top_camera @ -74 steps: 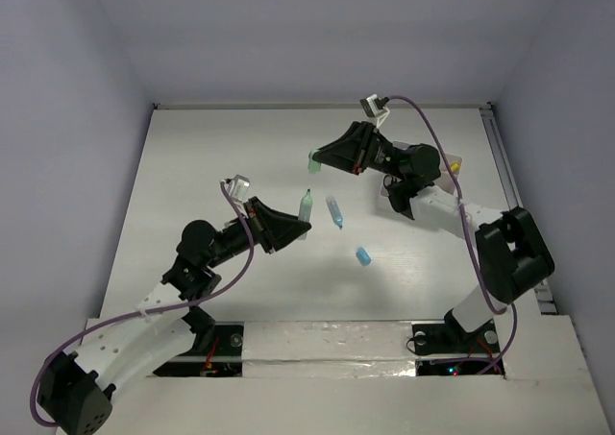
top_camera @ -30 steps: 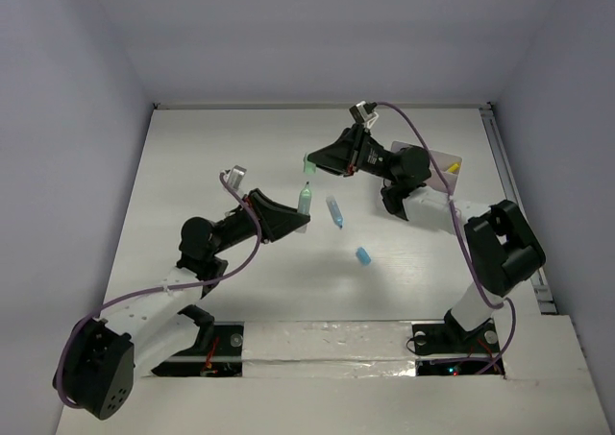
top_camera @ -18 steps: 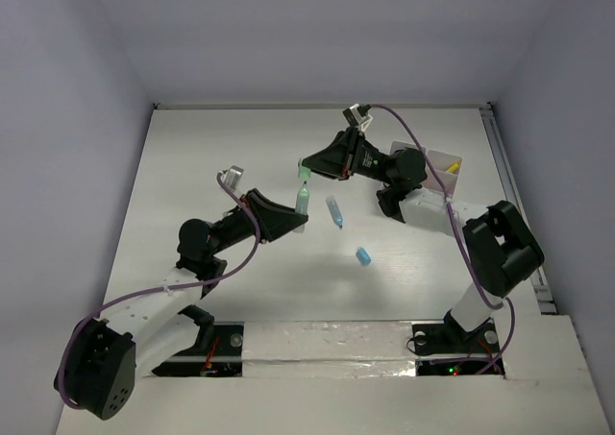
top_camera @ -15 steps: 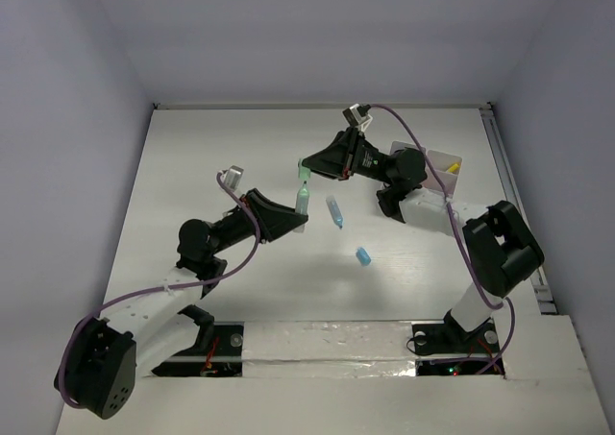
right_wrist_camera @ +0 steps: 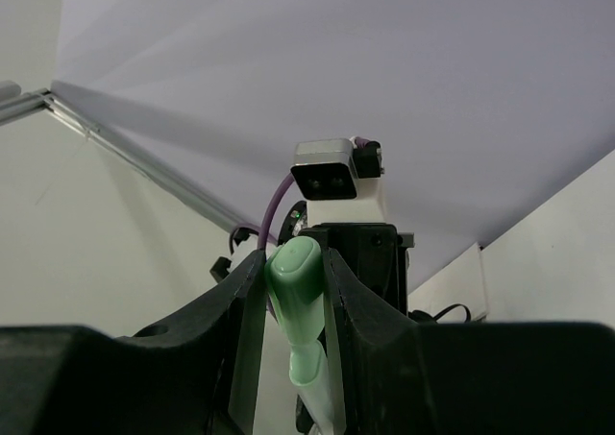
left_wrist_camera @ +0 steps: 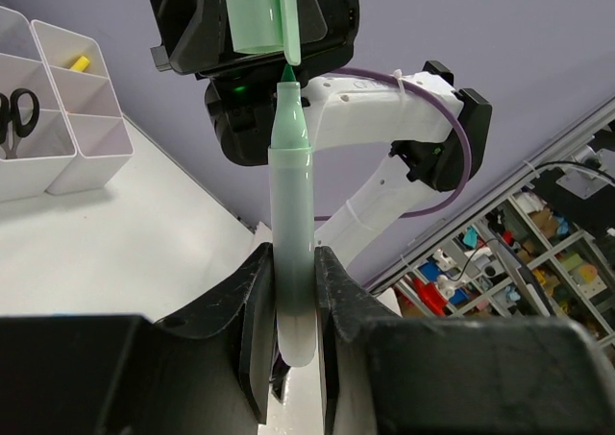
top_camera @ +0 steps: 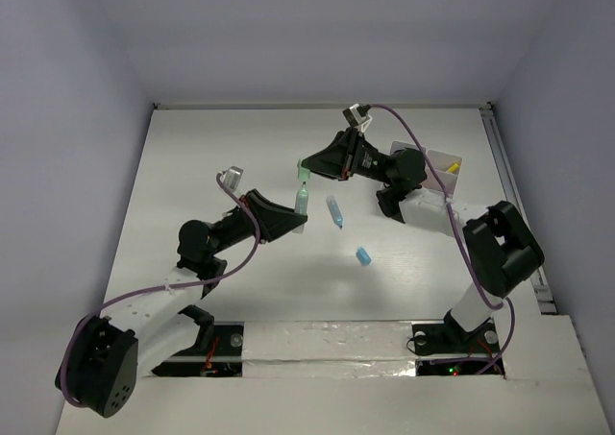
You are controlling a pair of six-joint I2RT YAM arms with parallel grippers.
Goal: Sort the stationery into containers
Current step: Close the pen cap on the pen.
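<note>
My left gripper (top_camera: 299, 218) (left_wrist_camera: 293, 296) is shut on a pale teal marker (top_camera: 303, 202) (left_wrist_camera: 289, 195), which points up with its green tip bare. Just above the tip hangs the marker's mint-green cap (top_camera: 305, 173) (left_wrist_camera: 254, 12) (right_wrist_camera: 297, 283), with my right gripper (top_camera: 309, 168) (right_wrist_camera: 294, 274) shut on it. In the left wrist view the tip sits right at the cap's lower edge. A blue marker (top_camera: 333, 211) and a small blue piece (top_camera: 363, 255) lie on the table. The white containers (top_camera: 437, 163) (left_wrist_camera: 60, 118) stand at the right, partly behind the right arm.
In the left wrist view black-handled scissors (left_wrist_camera: 13, 116) lie in one compartment and a yellow piece (left_wrist_camera: 79, 62) (top_camera: 453, 168) in another. Both arms meet above the middle of the white table (top_camera: 211, 157). Walls close in the back and both sides.
Over the last second my right gripper has carried the cap a little left and down, onto the marker's tip. For the last half second nothing has visibly moved.
</note>
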